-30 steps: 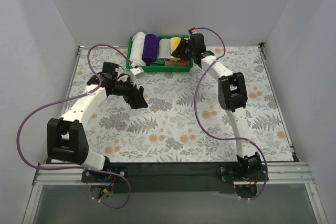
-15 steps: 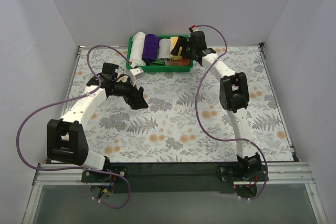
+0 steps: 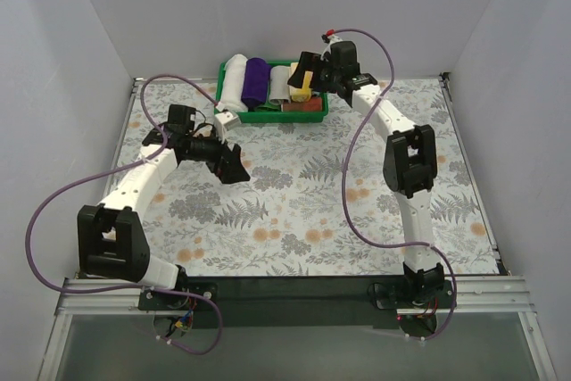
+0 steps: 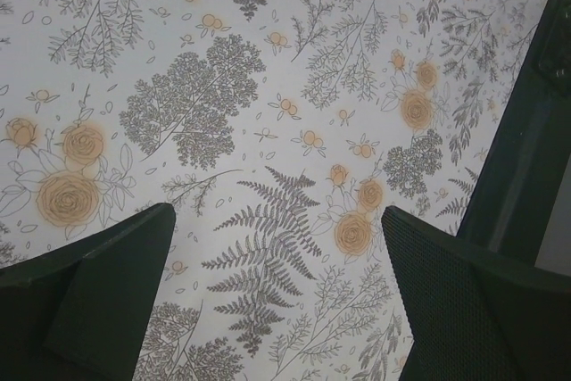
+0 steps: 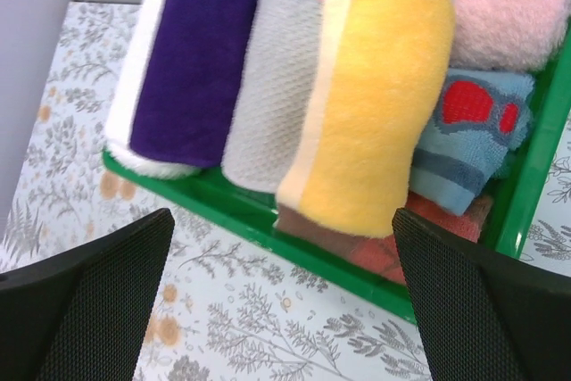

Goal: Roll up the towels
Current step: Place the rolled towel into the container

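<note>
Towels: light grey cloth roll (image 5: 272, 86) and pale yellow fluffy roll (image 5: 375, 104), touching, in green plastic tray (image 5: 201, 192), far centre.
Left claw (image 4: 277, 220): released, empty, over floral table (image 4: 268, 86).
Right claw (image 5: 281, 220): released, empty, above tray.

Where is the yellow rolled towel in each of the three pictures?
Top view: the yellow roll is at the far middle, in the right end of the green tray.
Left wrist view: not in it; only the flowered tabletop shows.
Right wrist view: centre, lying between the grey roll and the pink cloth.
Shared landmark: the green tray, seen in the top and right wrist views.
</note>
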`<control>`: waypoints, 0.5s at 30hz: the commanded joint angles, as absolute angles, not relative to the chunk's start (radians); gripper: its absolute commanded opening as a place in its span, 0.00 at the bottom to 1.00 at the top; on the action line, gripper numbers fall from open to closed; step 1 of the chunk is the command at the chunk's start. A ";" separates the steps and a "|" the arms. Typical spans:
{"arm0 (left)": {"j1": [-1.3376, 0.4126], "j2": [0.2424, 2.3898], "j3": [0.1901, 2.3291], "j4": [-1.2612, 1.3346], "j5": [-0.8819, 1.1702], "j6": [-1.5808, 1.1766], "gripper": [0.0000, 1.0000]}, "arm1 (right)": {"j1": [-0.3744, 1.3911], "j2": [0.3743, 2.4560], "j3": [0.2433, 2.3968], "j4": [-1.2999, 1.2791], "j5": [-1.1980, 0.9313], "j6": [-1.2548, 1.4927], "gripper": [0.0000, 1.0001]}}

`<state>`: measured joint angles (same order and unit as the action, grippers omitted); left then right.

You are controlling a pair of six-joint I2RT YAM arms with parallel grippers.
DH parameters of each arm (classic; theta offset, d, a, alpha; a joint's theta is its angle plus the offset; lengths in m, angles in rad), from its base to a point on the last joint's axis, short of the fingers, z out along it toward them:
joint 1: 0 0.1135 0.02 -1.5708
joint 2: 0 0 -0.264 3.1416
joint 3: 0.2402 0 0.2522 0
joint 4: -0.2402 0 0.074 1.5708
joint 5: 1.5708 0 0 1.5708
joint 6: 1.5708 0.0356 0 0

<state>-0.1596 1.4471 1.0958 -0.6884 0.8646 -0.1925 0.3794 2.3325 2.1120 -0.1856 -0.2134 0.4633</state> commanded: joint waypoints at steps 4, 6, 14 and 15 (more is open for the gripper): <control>-0.111 1.450 1.236 -0.736 0.825 -0.224 0.98 | 0.391 2.070 2.002 -0.204 -0.298 0.309 0.99; -0.097 1.468 1.271 -0.767 0.815 -0.224 0.98 | 0.391 1.993 1.950 -0.263 -0.319 0.212 0.99; -0.095 1.497 1.437 -0.856 0.511 -0.198 0.98 | 0.382 1.673 1.645 -0.514 -0.272 -0.153 0.99; -0.094 1.494 1.436 -0.859 0.500 -0.189 0.98 | 0.379 1.640 1.608 -0.531 -0.275 -0.204 0.99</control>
<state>-0.0982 1.5078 1.4017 -0.7956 0.6239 -0.2123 0.3870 1.7283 1.7027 -0.3855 -0.2874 -0.0078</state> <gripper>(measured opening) 0.982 0.986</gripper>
